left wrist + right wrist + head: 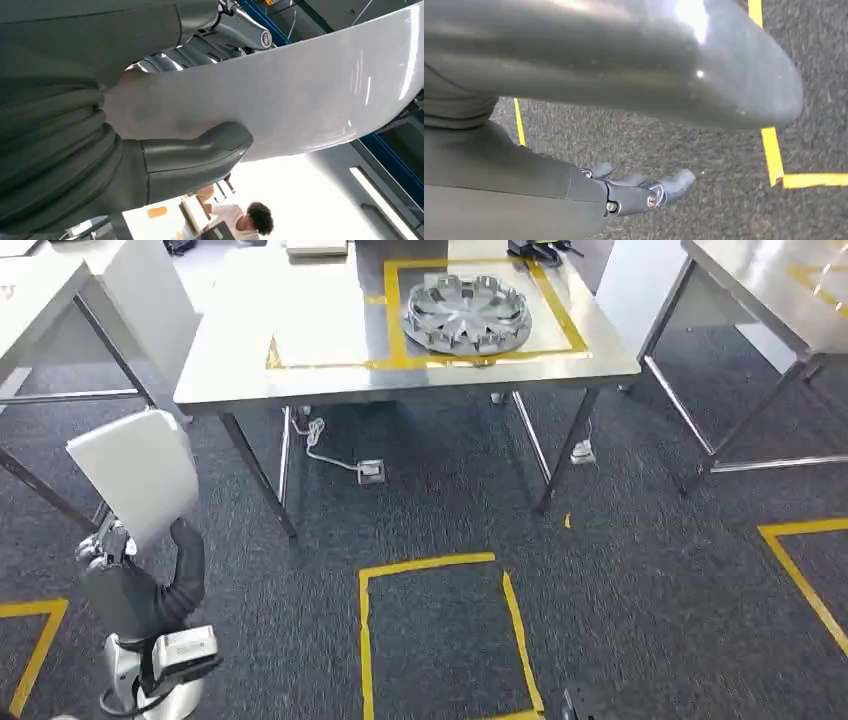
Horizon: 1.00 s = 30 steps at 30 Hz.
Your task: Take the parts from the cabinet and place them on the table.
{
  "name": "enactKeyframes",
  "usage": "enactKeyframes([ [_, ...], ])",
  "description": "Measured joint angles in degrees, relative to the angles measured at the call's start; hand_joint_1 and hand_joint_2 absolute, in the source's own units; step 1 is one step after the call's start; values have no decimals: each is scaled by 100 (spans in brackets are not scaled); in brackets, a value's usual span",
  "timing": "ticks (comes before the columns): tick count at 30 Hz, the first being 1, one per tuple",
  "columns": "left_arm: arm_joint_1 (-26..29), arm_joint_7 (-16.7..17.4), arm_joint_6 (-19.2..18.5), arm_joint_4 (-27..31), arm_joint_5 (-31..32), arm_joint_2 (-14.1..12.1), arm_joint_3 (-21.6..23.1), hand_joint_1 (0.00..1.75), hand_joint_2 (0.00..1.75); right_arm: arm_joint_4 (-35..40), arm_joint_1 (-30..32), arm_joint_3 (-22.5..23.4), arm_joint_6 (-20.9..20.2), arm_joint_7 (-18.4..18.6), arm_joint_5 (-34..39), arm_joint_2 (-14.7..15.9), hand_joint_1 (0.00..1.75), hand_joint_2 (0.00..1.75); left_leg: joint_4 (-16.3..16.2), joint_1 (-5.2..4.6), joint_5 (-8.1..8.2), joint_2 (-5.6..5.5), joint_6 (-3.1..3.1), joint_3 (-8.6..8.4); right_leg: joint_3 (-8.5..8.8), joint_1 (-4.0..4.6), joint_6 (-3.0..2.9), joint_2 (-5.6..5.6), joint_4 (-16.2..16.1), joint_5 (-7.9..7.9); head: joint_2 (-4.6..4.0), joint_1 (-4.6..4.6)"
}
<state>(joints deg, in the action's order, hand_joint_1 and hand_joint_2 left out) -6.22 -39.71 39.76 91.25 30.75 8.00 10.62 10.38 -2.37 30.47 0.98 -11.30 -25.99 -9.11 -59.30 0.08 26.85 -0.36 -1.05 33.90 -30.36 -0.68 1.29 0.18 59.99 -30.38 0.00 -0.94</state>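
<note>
Left robot hand (112, 545) carries a white panel (135, 475) towards the steel worktop (300, 370).

In the left wrist view the thumb (195, 155) presses one face of the panel and the dark fingers (165, 62) the other, clamping it. The right robot hand (634, 192) hangs over grey carpet, fingers loosely extended, holding nothing. A silver wheel cover (467, 313) lies on the worktop inside a yellow tape square (395, 350).

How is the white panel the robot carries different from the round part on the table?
The white panel is smooth, plain and roughly rectangular; the round part is a grey metal disc with spokes. The panel is held up off the floor by the left hand; the round part lies flat on the table, inside a yellow tape outline. Both look like stiff manufactured parts.
</note>
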Motion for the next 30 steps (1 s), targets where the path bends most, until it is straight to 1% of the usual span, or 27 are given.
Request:
enactKeyframes([
  [1, -27, 4, -2, -4, 16, -7, -7, 175, 175, 0, -3, 0, -9, -11, -15, -7, 0, 0, 11, -3, 23, 3, -38, -55, -67, 1, 24, 2, 202, -60, -2, 4],
  [2, -61, 13, -15, -11, 35, -7, -13, 175, 175, 0, -12, 0, -31, -15, -37, -9, 0, 0, 15, -4, 52, 3, -73, -78, -279, -1, 49, 1, 553, -168, -2, 20],
  [4, -77, 15, -35, -31, 68, -11, -15, 175, 175, 0, -18, 2, -39, -18, -44, -9, 0, 0, 15, -24, 123, -1, -98, -119, -831, 2, 76, 2, 1362, -476, -2, 26],
  [5, -76, 26, -44, -48, 88, -18, -20, 175, 175, 0, -7, 2, -39, -20, -42, -9, 0, 0, 14, -34, 168, -9, -98, -159, -1071, 5, 55, 2, 1634, -532, 0, 26],
  [6, -77, 48, -52, -66, 105, -24, -24, 175, 175, 0, 4, 6, -42, -22, -26, -9, 0, 0, 14, -41, 213, -25, -93, -220, -1158, 6, 53, 2, 1609, -406, -2, 29],
  [7, -78, 61, -52, -77, 114, -26, -29, 175, 175, 0, 10, 11, -42, -35, -15, -9, 0, 0, 14, -44, 268, -37, -85, -298, -1116, 9, 38, 2, 1325, -144, 0, 31],
  [9, -102, 68, -52, -96, 123, -26, -39, 175, 175, 0, 10, 50, -42, -55, 26, -9, 0, 0, 14, -48, 385, -36, -70, -470, -819, 29, -38, 2, 407, 507, -2, 35],
  [10, -114, 68, -52, -107, 125, -29, -44, 175, 175, 0, 14, 70, -42, -59, 33, -9, 0, 0, 23, -44, 445, -30, -53, -451, -740, 49, -98, -2, 47, 729, 0, 35],
  [11, -125, 66, -52, -129, 125, -31, -46, 175, 175, 0, 9, 90, -37, -63, 46, -9, 0, 0, 8, -65, 476, -39, -11, -542, -741, 97, -107, -13, 45, 410, -2, 26],
  [12, -133, 72, -52, -131, 125, -31, -50, 175, 175, 0, -12, 96, -33, -72, 52, -9, 0, 0, 24, -69, 510, -43, 37, -530, -680, 100, -129, -9, 15, 476, -2, 35],
  [13, -130, 79, -63, -136, 129, -33, -53, 175, 175, 0, 7, 103, -24, -77, 57, -11, 0, 0, -20, -71, 504, -38, 69, -616, -665, 95, -164, 4, -26, 528, -2, 39],
  [14, -141, 72, -63, -142, 129, -33, -53, 175, 175, 0, 14, 116, -13, -79, 63, -13, 0, 0, -7, -68, 489, -26, 106, -635, -629, 79, -199, 14, -46, 504, 0, 37],
  [15, -159, 77, -63, -140, 129, -35, -55, 175, 175, 0, 5, 129, 4, -79, 70, -33, 0, 0, -73, -83, 514, -21, 134, -604, -527, 31, -231, 44, -73, 513, -2, 37],
  [16, -173, 85, -66, -147, 129, -37, -55, 175, 175, 2, -1, 138, 20, -90, 76, -39, 0, 0, -284, -73, 494, -10, 167, -517, -459, 25, -269, 51, -107, 481, -2, 39],
  [17, -203, 72, -66, -153, 129, -44, -55, 175, 175, 2, -9, 149, 24, -90, 76, -39, 0, 0, -629, -58, 597, 0, 197, -308, -412, 21, -310, 72, -124, 450, 0, -4],
  [19, -192, 70, -63, -175, 131, -64, -53, 175, 175, 2, -17, 179, 26, -87, 72, -44, 0, 0, -1365, -5, 954, -1, 257, 207, -355, 18, -317, 138, -122, 381, -2, 4],
  [20, -181, 72, -63, -190, 131, -72, -55, 175, 175, 0, -12, 197, 26, -85, 70, -46, 0, 0, -1615, 19, 1068, 0, 294, 430, -317, 16, -309, 186, -120, 344, 0, 0],
  [21, -179, 72, -61, -205, 129, -74, -55, 175, 175, 0, 1, 214, 28, -79, 68, -48, 0, 0, -1650, 35, 1007, 0, 309, 536, -273, 12, -295, 235, -117, 310, 0, 7],
  [22, -178, 72, -52, -212, 129, -79, -55, 175, 175, 0, 12, 227, 31, -76, 61, -48, 0, 0, -1455, 49, 779, -1, 316, 526, -210, 3, -280, 290, -116, 268, 0, 0],
  [23, -179, 72, -50, -212, 129, -81, -55, 175, 175, 0, 14, 227, 39, -76, 59, -52, 0, 0, -1056, 57, 446, -6, 318, 414, -143, -9, -260, 346, -114, 226, 0, 7],
  [24, -177, 72, -46, -210, 131, -85, -55, 175, 175, 0, 7, 230, 59, -76, 59, -55, 0, 0, -542, 59, 70, -24, 323, 246, -72, -20, -243, 368, -113, 177, -2, 4],
  [25, -177, 72, -35, -214, 131, -98, -55, 175, 175, 0, 16, 230, 76, -79, 57, -55, 0, 0, -96, 61, -214, -59, 303, 134, -80, -26, -223, 389, -126, 129, 0, -4],
  [26, -177, 72, -33, -225, 131, -116, -55, 175, 175, 0, 11, 232, 87, -81, 50, -55, 0, 0, -86, 43, 28, -64, 273, 143, -5, -26, -191, 432, -109, 112, -2, 3],
  [27, -175, 70, -31, -225, 131, -112, -48, 175, 175, 0, 8, 234, 105, -85, 41, -55, 0, 0, -16, 14, 42, -56, 218, 132, -32, -25, -137, 454, -120, 84, 0, -17],
  [28, -161, 70, -28, -210, 131, -107, -48, 175, 175, 0, 24, 234, 114, -90, 26, -57, 0, 0, 21, 5, -24, -60, 167, 100, -11, -28, -84, 448, -145, 65, -2, -11],
  [29, -163, 81, -28, -214, 131, -112, -55, 175, 175, 0, 40, 234, 125, -103, 9, -57, 0, 0, 34, 13, -15, -49, 112, 120, 15, -2, -42, 432, -81, 130, -2, -2],
  [30, -162, 90, -17, -208, 127, -101, -59, 175, 175, 2, 38, 234, 127, -101, 9, -55, 0, 0, 43, 32, -35, -53, 55, 5, 32, -14, -26, 411, -67, 94, -2, -6],
])
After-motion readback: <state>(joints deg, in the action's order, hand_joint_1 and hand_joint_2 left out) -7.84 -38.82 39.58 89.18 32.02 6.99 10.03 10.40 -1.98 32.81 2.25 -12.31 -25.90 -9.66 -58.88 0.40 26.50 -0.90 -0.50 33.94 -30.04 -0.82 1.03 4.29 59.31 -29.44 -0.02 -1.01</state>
